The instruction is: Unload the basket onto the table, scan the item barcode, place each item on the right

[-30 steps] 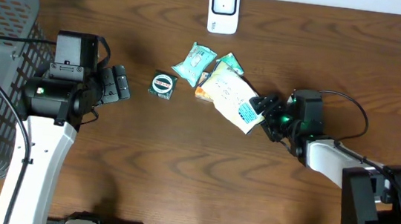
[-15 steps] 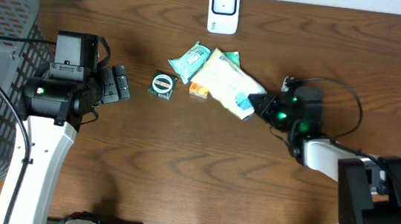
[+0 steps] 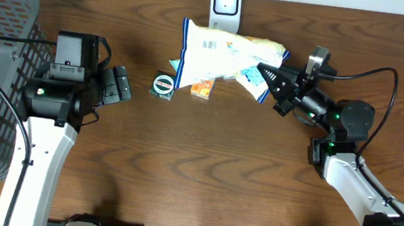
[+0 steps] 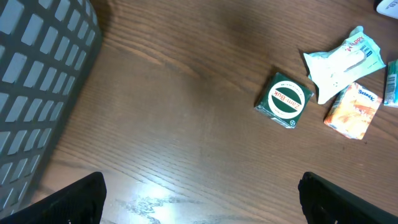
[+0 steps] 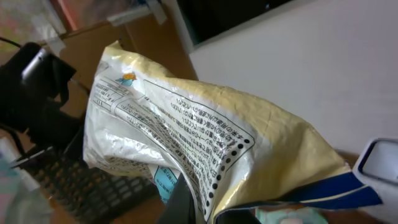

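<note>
— Holding what, the right gripper [image 3: 268, 75]?
— Clamping one end of the snack bag [image 3: 220, 49], which is hanging above the table [image 3: 181, 171], stretching leftward from it, just before the scanner [image 3: 226, 1]. The left gripper [image 3: 118, 85] is idling, jaws spread, well apart.

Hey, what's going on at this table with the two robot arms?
The right gripper is shut on a yellow snack bag and holds it up off the table, close to the white scanner at the far edge, apparently to show its barcode. The left gripper sits open and idle beside the grey basket. A green tin, an orange box and a teal packet lie on the table.
</note>
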### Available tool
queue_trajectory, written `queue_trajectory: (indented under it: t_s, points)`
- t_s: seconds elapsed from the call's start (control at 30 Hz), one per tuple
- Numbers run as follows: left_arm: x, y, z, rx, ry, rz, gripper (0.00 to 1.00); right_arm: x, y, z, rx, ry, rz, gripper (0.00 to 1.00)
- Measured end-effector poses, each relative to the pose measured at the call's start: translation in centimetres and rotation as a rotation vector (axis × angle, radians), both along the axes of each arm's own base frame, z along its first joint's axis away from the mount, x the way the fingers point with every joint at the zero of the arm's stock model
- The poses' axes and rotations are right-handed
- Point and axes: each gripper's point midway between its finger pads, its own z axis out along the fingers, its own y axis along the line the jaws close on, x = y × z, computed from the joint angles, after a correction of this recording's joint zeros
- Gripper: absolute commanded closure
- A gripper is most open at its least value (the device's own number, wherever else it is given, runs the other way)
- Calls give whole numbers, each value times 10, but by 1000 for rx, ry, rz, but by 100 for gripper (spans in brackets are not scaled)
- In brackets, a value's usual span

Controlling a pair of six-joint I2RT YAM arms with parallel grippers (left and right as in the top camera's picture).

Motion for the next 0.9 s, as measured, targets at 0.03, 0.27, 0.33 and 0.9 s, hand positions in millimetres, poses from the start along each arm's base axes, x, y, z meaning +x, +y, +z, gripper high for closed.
queue_trajectory:
  t_s: [0.03, 0.27, 0.33, 0.9]
  points:
    - [0, 0, 0, 0, 0, 0, 2, 0, 1, -4, -5, 22, 9, 99]
    - [0, 0, 0, 0, 0, 0, 2, 3, 1, -14, -10, 78, 6, 99]
    - [0, 0, 0, 0, 0, 0, 2, 7, 0, -21, -13, 119, -7, 99]
    - [0, 0, 0, 0, 0, 0, 2, 55, -59, -143, -313, 566, -480, 99]
